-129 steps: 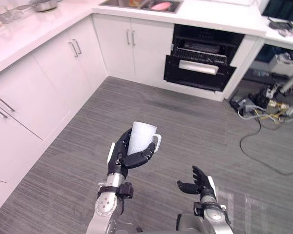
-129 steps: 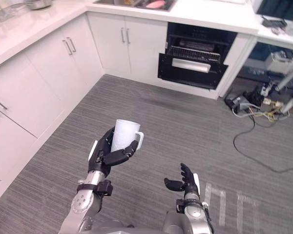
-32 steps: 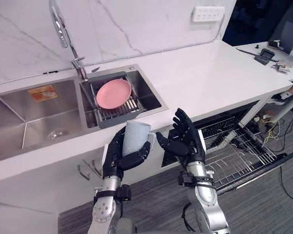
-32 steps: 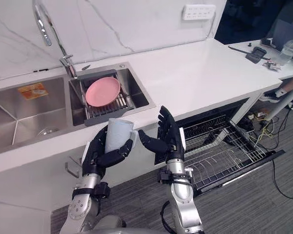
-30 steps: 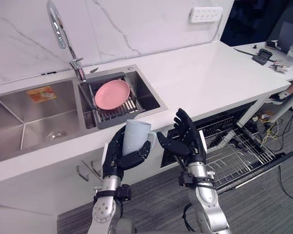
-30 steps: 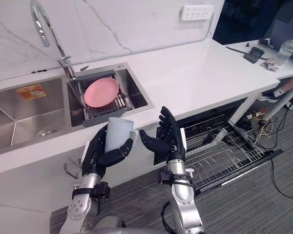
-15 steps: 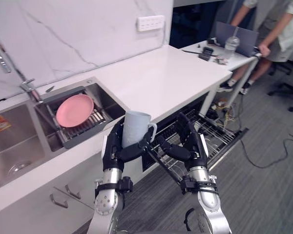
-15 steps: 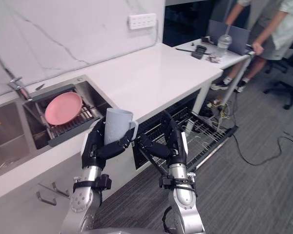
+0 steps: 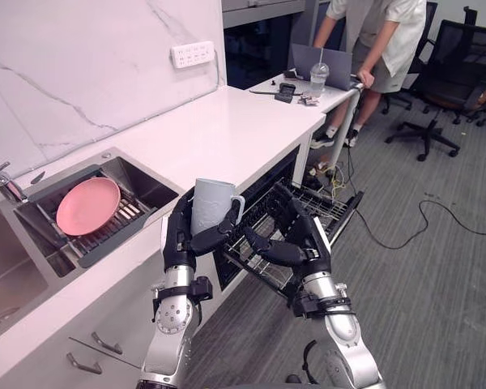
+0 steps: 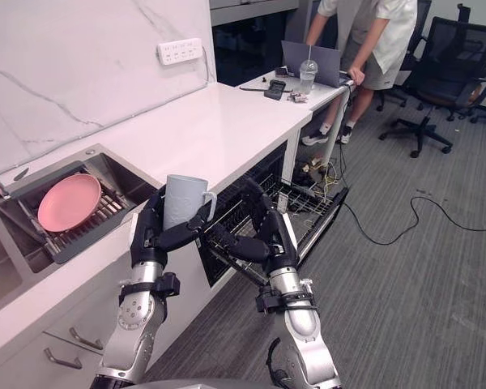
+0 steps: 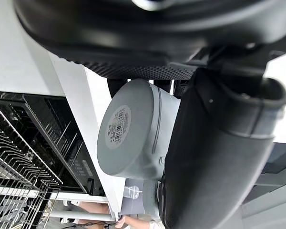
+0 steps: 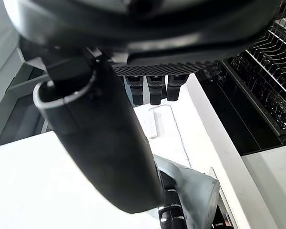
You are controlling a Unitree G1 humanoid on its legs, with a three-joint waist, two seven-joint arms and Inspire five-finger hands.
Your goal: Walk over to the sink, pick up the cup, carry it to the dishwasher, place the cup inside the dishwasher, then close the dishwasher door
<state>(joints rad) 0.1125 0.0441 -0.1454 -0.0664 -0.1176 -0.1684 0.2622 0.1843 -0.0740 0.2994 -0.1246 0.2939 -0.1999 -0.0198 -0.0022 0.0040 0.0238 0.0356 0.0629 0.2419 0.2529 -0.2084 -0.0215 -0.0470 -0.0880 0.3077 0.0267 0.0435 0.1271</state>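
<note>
Grey cup (image 9: 213, 203): held upright in mid-air, mouth up and handle toward the right hand, just off the front edge of the white counter (image 9: 235, 134) and above the open dishwasher (image 10: 241, 212).
Left hand (image 9: 181, 237): fingers and thumb were curled round the cup's wall, a full wrap that looked meant to keep it level on the carry.
Right hand (image 9: 301, 243): fingers were spread and nearly straight, holding nothing; the palm faced the cup from just beside it, apparently ready to steady or take it.
Dishwasher: door was down and the wire rack (image 9: 328, 209) drawn out beneath both hands, leaving room to lower the cup in.
Sink (image 9: 150, 185): lay to the robot's left, with a pink plate (image 9: 87, 205) resting on a drainer inside.
Bystander: a person (image 9: 373, 40) stood at a desk beyond the counter's end, well apart from the robot.
Stage: by appearances the carry was nearly over; placing the cup and closing the door were not yet done.
</note>
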